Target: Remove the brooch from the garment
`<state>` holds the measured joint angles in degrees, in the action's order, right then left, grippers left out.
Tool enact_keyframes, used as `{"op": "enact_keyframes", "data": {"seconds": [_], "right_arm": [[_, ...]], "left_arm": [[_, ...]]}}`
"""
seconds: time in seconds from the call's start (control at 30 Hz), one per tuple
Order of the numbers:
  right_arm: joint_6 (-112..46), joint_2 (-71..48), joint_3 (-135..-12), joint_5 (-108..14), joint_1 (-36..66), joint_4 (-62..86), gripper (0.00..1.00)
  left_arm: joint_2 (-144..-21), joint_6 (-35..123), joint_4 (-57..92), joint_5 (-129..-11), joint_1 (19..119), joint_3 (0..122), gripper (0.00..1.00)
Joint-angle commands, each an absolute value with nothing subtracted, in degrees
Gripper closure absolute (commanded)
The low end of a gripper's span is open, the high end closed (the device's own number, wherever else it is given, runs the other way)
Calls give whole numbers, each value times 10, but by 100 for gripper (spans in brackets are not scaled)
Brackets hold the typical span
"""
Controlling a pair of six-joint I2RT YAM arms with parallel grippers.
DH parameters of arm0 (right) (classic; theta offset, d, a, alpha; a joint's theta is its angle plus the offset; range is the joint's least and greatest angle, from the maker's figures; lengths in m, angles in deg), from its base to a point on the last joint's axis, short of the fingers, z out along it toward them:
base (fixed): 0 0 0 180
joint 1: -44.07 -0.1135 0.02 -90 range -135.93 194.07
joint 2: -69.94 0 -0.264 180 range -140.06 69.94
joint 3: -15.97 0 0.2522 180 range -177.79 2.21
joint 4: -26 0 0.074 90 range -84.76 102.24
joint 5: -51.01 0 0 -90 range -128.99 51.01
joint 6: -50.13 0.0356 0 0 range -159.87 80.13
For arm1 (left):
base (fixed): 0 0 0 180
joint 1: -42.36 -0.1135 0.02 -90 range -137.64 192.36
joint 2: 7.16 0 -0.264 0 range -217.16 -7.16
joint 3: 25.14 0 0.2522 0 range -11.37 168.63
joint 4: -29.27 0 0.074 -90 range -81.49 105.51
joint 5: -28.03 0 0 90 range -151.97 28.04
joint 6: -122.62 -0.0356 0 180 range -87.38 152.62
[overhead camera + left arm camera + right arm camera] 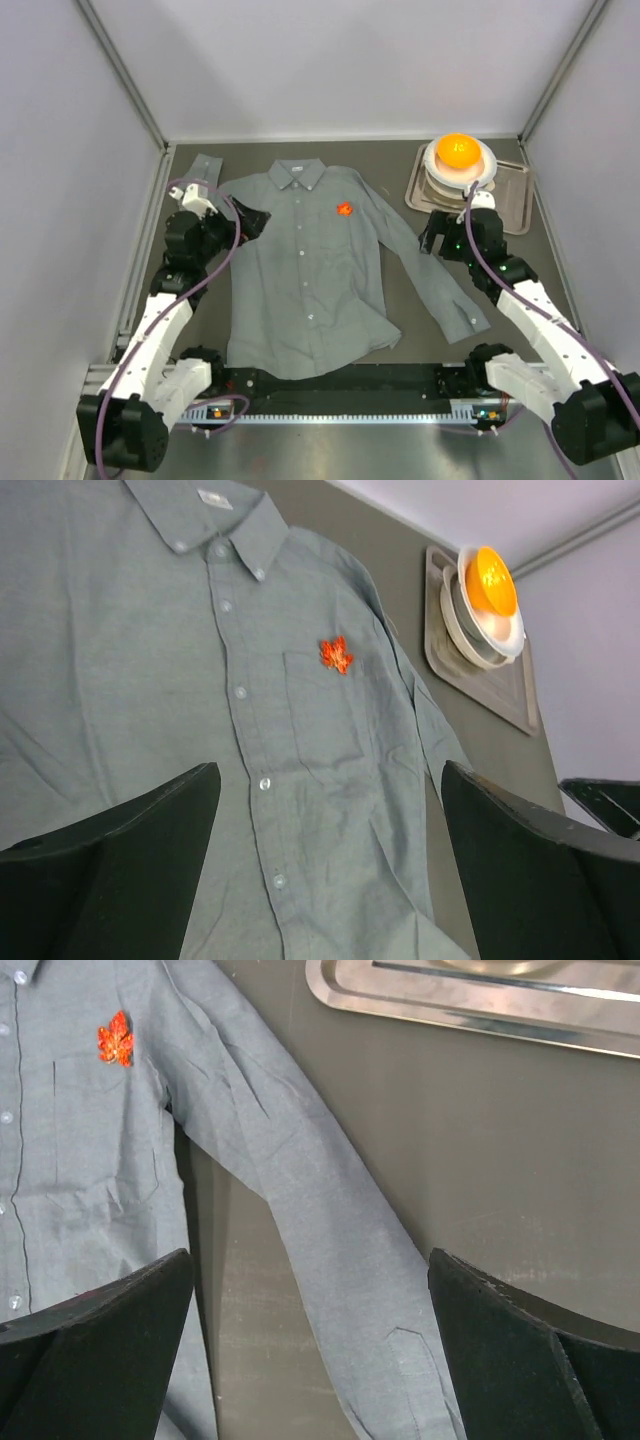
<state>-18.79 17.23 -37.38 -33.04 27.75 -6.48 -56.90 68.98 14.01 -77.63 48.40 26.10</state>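
The grey shirt [300,270] lies flat on the table, collar at the far end. The small orange-red brooch [344,209] is pinned on its chest just above the pocket; it also shows in the left wrist view [336,654] and the right wrist view [115,1039]. My left gripper [248,222] is open and empty, hovering over the shirt's left shoulder; its view shows the shirt front [120,660] between the jaws [330,780]. My right gripper [436,236] is open and empty, above the right sleeve [300,1200], well right of the brooch [308,1260].
A metal tray [515,205] stands at the back right, holding stacked white bowls with an orange bowl [458,152] on top. The end of the shirt's left sleeve lies at the back left. Enclosure walls run close along both sides.
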Motion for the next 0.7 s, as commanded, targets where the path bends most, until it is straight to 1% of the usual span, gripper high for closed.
{"op": "enact_keyframes", "data": {"seconds": [0.0,0.1,0.27,0.4,0.43,0.5,0.53,0.67], "right_arm": [[-178,154,-408,-338,261,-30,1],[-175,135,-420,-358,259,-28,1],[-152,96,-442,-404,243,-25,1],[-128,54,-470,-410,196,-21,1],[-128,29,-477,-407,187,-20,1],[-117,0,-500,-411,174,-14,1],[-111,-14,-506,-442,172,-7,1],[-79,-74,-520,-486,169,68,1]], "left_arm": [[-612,705,181,-851,487,285,4],[-645,709,186,-869,502,298,5],[-677,704,191,-853,569,300,5],[-703,701,199,-850,615,312,5],[-718,701,200,-853,627,315,5],[-737,698,202,-862,635,330,7],[-753,696,201,-867,639,336,7],[-794,673,178,-873,639,372,9]]}}
